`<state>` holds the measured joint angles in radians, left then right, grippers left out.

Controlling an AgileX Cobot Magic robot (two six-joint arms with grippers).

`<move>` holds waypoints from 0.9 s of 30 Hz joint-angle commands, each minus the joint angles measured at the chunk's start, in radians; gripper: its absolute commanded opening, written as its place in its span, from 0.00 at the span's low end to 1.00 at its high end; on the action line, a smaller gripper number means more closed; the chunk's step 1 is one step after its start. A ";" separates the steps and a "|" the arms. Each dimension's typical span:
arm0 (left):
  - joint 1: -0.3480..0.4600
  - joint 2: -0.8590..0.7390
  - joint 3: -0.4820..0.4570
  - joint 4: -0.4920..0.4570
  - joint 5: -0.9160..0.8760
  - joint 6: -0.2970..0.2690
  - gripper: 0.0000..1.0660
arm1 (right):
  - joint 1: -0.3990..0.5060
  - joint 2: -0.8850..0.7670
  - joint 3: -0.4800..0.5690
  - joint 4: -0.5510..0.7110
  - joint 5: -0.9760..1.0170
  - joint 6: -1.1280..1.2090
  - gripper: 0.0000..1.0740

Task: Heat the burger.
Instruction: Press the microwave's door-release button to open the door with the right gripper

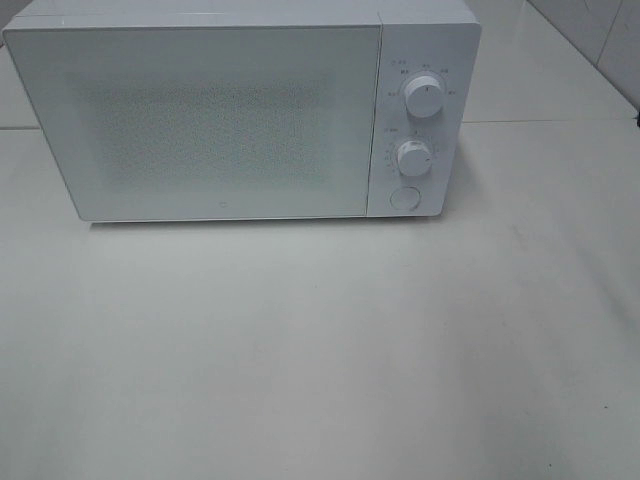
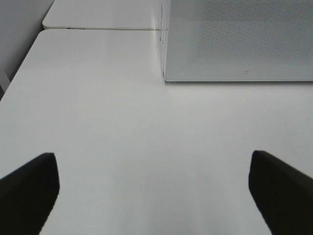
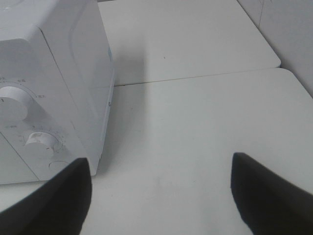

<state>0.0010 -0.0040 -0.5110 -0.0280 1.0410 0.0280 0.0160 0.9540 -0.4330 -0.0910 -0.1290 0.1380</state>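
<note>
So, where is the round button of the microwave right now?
In the exterior high view the round button sits low on the control panel at the right end of the microwave, just below the lower knob.

The place looks like a robotics test bench set up as a kitchen corner, not a lived-in kitchen. A white microwave (image 1: 220, 110) with a frosted door, an upper dial (image 1: 425, 97), a lower dial (image 1: 413, 157) and a round button (image 1: 404, 197) stands on a plain white worktop (image 1: 320, 350). The worktop is made of separate white tables pushed together, with a seam (image 3: 195, 77) between them. Past its far edge lies a pale tiled surface (image 1: 600, 40); whether that is wall or floor cannot be told.
</note>
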 commanded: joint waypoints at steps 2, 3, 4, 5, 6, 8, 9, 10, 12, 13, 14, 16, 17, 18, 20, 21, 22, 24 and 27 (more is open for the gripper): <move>0.001 -0.021 0.006 -0.001 -0.003 -0.008 0.92 | -0.004 0.053 0.028 -0.002 -0.147 -0.003 0.71; 0.001 -0.021 0.006 -0.001 -0.003 -0.008 0.92 | -0.004 0.074 0.035 -0.002 -0.176 -0.003 0.71; 0.001 -0.021 0.006 -0.001 -0.003 -0.008 0.92 | -0.004 0.117 0.049 -0.002 -0.242 -0.004 0.71; 0.001 -0.021 0.006 -0.001 -0.003 -0.008 0.92 | -0.004 0.117 0.049 -0.002 -0.242 -0.004 0.71; 0.001 -0.021 0.006 -0.001 -0.003 -0.008 0.92 | -0.004 0.136 0.058 -0.001 -0.274 -0.004 0.71; 0.001 -0.021 0.006 -0.001 -0.003 -0.008 0.92 | -0.004 0.186 0.075 0.025 -0.349 -0.013 0.71; 0.001 -0.021 0.006 -0.001 -0.003 -0.008 0.92 | -0.004 0.205 0.083 0.035 -0.377 -0.024 0.71; 0.001 -0.021 0.006 -0.001 -0.003 -0.008 0.92 | -0.004 0.252 0.101 0.071 -0.448 -0.069 0.71; 0.001 -0.021 0.006 -0.001 -0.003 -0.008 0.92 | -0.003 0.273 0.112 0.091 -0.481 -0.097 0.71; 0.001 -0.021 0.006 -0.001 -0.003 -0.008 0.92 | 0.001 0.308 0.131 0.129 -0.538 -0.138 0.71; 0.001 -0.021 0.006 -0.001 -0.003 -0.008 0.92 | 0.001 0.308 0.131 0.129 -0.538 -0.138 0.71; 0.001 -0.021 0.006 -0.001 -0.003 -0.008 0.92 | 0.053 0.352 0.154 0.222 -0.621 -0.208 0.71; 0.001 -0.021 0.006 -0.001 -0.003 -0.008 0.92 | 0.053 0.352 0.154 0.222 -0.621 -0.208 0.71; 0.001 -0.021 0.006 -0.001 -0.003 -0.008 0.92 | 0.079 0.366 0.160 0.257 -0.646 -0.233 0.71; 0.001 -0.021 0.006 -0.001 -0.003 -0.008 0.92 | 0.140 0.395 0.169 0.331 -0.696 -0.274 0.71; 0.001 -0.021 0.006 -0.001 -0.003 -0.008 0.92 | 0.198 0.431 0.170 0.400 -0.729 -0.310 0.71; 0.001 -0.021 0.006 -0.001 -0.003 -0.008 0.92 | 0.231 0.449 0.170 0.435 -0.747 -0.324 0.71; 0.001 -0.021 0.006 -0.001 -0.003 -0.008 0.92 | 0.289 0.481 0.170 0.492 -0.783 -0.344 0.71; 0.001 -0.021 0.006 -0.001 -0.003 -0.008 0.92 | 0.383 0.527 0.170 0.572 -0.857 -0.356 0.71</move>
<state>0.0010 -0.0040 -0.5060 -0.0270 1.0420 0.0280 0.3570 1.4670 -0.2610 0.4320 -0.9270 -0.1920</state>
